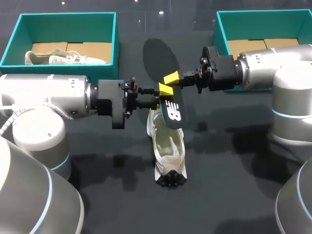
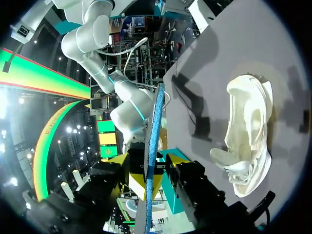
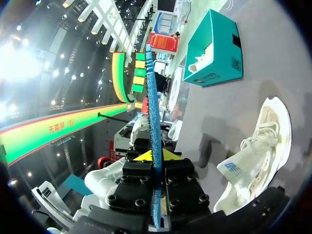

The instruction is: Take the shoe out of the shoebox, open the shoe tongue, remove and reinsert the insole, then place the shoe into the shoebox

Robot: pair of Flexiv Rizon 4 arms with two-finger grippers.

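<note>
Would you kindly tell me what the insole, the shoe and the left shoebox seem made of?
Insole: probably foam with a matte black top; its edge looks blue and spongy in the wrist views. Shoe: cream, matte, limp-looking, perhaps mesh or suede. Left shoebox: teal cardboard, with bare brown flaps inside.

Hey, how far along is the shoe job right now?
Done: the shoe is out on the table, and the insole is out of it. In hand: left gripper and right gripper both grip the insole above the shoe. To do: reinsert it, then box the shoe.
</note>
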